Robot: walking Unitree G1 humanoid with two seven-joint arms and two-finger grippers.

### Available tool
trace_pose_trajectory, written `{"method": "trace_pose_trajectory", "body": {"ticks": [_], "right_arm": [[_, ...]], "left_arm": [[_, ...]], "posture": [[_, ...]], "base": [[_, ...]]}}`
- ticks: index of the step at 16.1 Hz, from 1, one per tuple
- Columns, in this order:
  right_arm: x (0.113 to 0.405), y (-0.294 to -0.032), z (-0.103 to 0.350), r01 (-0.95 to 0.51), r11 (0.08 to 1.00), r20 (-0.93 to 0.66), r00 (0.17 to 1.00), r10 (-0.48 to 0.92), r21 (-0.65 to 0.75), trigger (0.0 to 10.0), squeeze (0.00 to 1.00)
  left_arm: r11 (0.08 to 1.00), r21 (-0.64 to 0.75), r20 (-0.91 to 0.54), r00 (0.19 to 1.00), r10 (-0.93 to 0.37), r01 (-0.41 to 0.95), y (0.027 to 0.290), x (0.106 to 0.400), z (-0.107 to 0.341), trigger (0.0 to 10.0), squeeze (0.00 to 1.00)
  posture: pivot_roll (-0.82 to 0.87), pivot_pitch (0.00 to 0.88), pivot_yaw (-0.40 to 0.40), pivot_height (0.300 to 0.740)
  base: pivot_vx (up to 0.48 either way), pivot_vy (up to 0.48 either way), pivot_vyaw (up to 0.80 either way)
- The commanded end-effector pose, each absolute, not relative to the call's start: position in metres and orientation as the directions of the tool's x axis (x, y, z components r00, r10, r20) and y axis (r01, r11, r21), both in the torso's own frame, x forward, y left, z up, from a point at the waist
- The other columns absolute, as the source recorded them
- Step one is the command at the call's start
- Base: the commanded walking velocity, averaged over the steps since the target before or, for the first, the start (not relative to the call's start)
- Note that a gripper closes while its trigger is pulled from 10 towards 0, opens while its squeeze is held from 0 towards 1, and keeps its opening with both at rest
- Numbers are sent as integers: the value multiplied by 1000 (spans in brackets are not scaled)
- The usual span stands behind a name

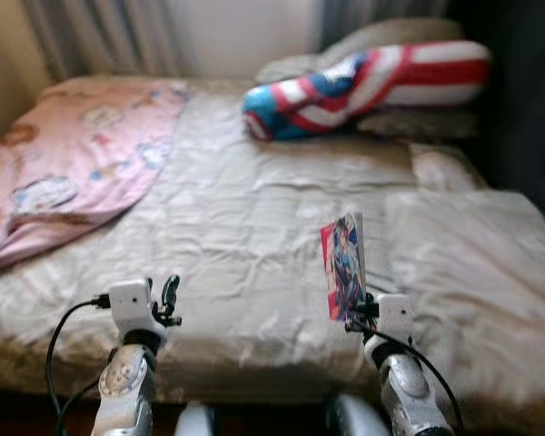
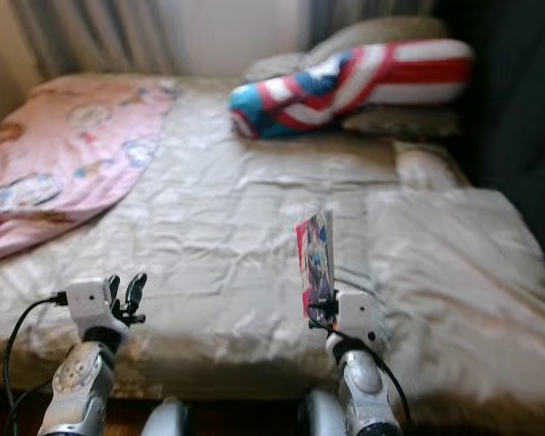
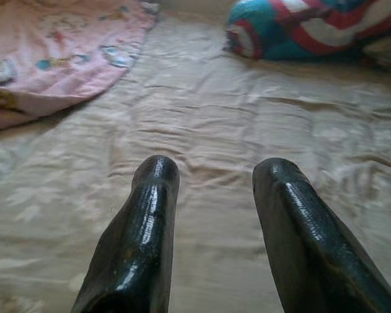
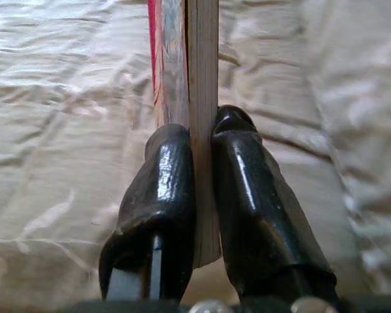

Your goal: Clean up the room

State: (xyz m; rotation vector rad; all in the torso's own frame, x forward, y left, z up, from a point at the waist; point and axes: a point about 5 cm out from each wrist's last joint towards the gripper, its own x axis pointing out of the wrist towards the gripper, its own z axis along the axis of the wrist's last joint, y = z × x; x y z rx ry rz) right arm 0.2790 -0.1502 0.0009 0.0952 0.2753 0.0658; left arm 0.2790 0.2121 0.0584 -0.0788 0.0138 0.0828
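Right gripper: clenched on the book, held upright above the bed.
Left gripper: fingers apart, holding nothing, over the bed's near edge.
Book cover: illustrated; no writing readable.

A wide bed in wrinkled beige sheets fills the middle. At ten o'clock lies a pink cartoon-print blanket. At one o'clock a red, white and blue striped bolster rests against grey pillows, curtains behind.

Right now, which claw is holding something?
The right claw, shut on an upright book over the bed. The left claw is open and empty.
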Motion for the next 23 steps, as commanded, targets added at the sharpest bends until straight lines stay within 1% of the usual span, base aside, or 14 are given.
{"method": "trace_pose_trajectory", "body": {"ticks": [1,7,9,12,16,23], "right_arm": [[284,-152,9,-55,994,-223,972,76,98,10000,0],[283,-146,8,-101,989,-223,967,122,105,10000,0],[283,-143,10,-137,986,-202,967,155,98,10000,0],[283,-141,11,-146,983,-195,967,165,107,10000,0],[283,-143,9,-132,983,-206,966,156,124,10000,0],[282,-141,8,-132,983,-217,963,159,131,10000,0]], "left_arm": [[992,-85,-22,996,88,-89,214,279,58,10000,0],[991,-101,-34,996,81,-84,212,280,57,10000,0],[990,-105,-33,996,87,-90,214,280,58,10000,0],[990,-106,-33,996,87,-90,214,279,58,10000,0],[991,-106,-34,996,84,-87,213,280,58,10000,0],[991,-106,-36,996,78,-82,214,280,59,10000,0]], "posture": [[8,66,-3,632],[11,71,-6,632],[10,75,-7,632],[11,78,-7,632],[10,80,-6,632],[13,83,-2,632]], "base": [[0,0,0],[0,0,0],[0,0,800],[0,0,621],[0,0,0],[288,0,0]]}}
